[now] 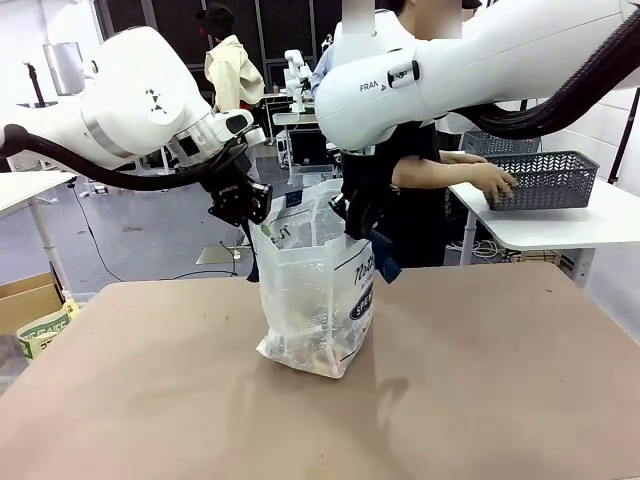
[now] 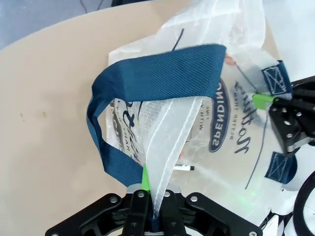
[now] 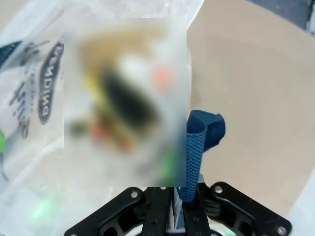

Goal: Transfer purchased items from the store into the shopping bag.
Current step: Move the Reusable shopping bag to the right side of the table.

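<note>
The shopping bag (image 1: 318,290), translucent with navy print, stands upright on the brown table (image 1: 480,380). My left gripper (image 1: 247,207) is shut on its left rim, and my right gripper (image 1: 358,218) is shut on its right rim, holding the mouth apart. In the left wrist view my left gripper (image 2: 153,209) pinches the plastic edge beside a navy strap (image 2: 157,78). My right gripper (image 3: 170,209) clamps the rim beside the other strap (image 3: 199,142). Several small purchased items (image 1: 305,352) lie in the bag's bottom. The store, a dark grey basket (image 1: 550,180), sits on a side table under the person's hand (image 1: 495,182).
The person stands behind the bag at the far edge. A white side table (image 1: 560,228) carries the basket at right. A cardboard box (image 1: 25,298) and a printed packet (image 1: 45,330) sit on the floor at left. The brown tabletop is bare around the bag.
</note>
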{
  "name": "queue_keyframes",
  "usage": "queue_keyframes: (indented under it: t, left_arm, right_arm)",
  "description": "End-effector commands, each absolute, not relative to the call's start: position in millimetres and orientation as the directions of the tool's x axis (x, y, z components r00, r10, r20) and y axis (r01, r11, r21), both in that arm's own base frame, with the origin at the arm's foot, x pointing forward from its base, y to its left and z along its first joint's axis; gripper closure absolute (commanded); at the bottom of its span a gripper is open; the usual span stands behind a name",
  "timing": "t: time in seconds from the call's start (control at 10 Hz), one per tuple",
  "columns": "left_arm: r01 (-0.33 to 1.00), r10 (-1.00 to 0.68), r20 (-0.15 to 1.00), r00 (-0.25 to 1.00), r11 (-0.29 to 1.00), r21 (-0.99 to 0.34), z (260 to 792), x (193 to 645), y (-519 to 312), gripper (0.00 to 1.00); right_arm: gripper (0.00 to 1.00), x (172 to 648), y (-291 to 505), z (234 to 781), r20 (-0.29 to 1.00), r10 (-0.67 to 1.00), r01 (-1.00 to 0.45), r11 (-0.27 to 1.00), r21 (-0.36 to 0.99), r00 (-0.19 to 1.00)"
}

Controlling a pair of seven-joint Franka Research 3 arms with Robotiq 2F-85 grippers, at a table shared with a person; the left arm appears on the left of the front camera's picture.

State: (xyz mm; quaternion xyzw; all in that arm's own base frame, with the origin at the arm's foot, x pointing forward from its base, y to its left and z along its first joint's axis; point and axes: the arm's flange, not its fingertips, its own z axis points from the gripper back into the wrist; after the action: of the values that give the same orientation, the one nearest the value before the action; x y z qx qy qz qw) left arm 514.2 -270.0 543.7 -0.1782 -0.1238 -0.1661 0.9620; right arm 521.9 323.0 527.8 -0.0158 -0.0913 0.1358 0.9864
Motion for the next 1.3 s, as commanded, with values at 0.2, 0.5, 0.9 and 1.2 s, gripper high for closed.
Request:
queue_keyframes:
  t: [0.2, 0.5, 0.9, 1.2]
  left_arm:
    - [0.372, -0.283, 0.301, 0.911, 0.877, -0.302, 546, 513, -275, 1.00]
    - [0.362, -0.276, 0.274, 0.921, 0.865, -0.346, 542, 507, -281, 1.00]
    - [0.294, -0.208, 0.257, 0.944, 0.882, -0.367, 543, 495, -292, 1.00]
    - [0.232, -0.169, 0.234, 0.957, 0.933, -0.274, 540, 494, -298, 1.00]
  right_arm:
    - [1.00, 523, 328, 527, 0.158, 0.231, -0.226, 0.973, -0.051, 0.960]
    - [1.00, 527, 330, 532, 0.171, 0.156, -0.158, 0.987, 0.002, 0.973]
    - [1.00, 534, 332, 533, 0.163, 0.010, -0.023, 0.997, 0.073, 0.987]
    - [1.00, 539, 334, 529, 0.137, 0.010, -0.016, 0.999, 0.043, 0.991]
